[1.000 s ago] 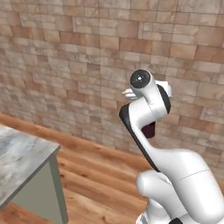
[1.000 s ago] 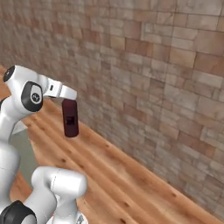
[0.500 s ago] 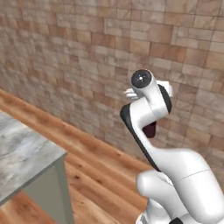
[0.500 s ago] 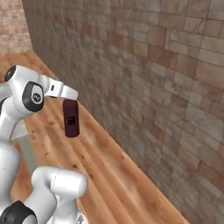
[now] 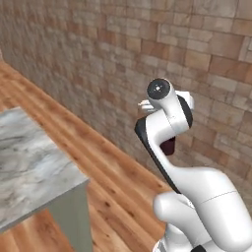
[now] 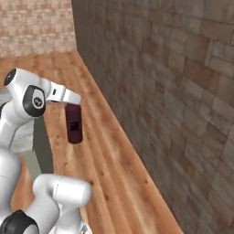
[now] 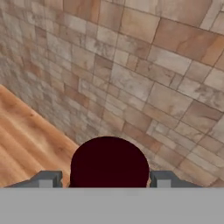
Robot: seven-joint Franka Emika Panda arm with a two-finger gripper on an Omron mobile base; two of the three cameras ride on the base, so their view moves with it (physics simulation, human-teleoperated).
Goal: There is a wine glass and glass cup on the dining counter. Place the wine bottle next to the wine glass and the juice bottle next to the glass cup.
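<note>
Left base view: the white arm rises at the lower right, and a sliver of the juice bottle (image 5: 169, 146) shows dark maroon behind the wrist, in front of the brick wall (image 5: 98, 59). The grey-veined marble tabletop of the dining counter (image 5: 29, 167) fills the lower left, with its plain grey-green end panel below. Against the earlier frames the whole scene has shifted: the camera has moved, and more of the marble slab is in frame.

Right base view: the gripper (image 6: 68, 101) reaches out from the arm at the left, jaws clamped on the top of the juice bottle (image 6: 74, 124), which hangs upright under them above the wooden floor (image 6: 114, 164). The wall now runs further into depth, with a far corner visible; the bottle sits in the jaws as it did before.

Hand view: the bottle's round dark top (image 7: 109, 162) sits squarely between the two fingertips (image 7: 48, 178), each pressed against a side.
</note>
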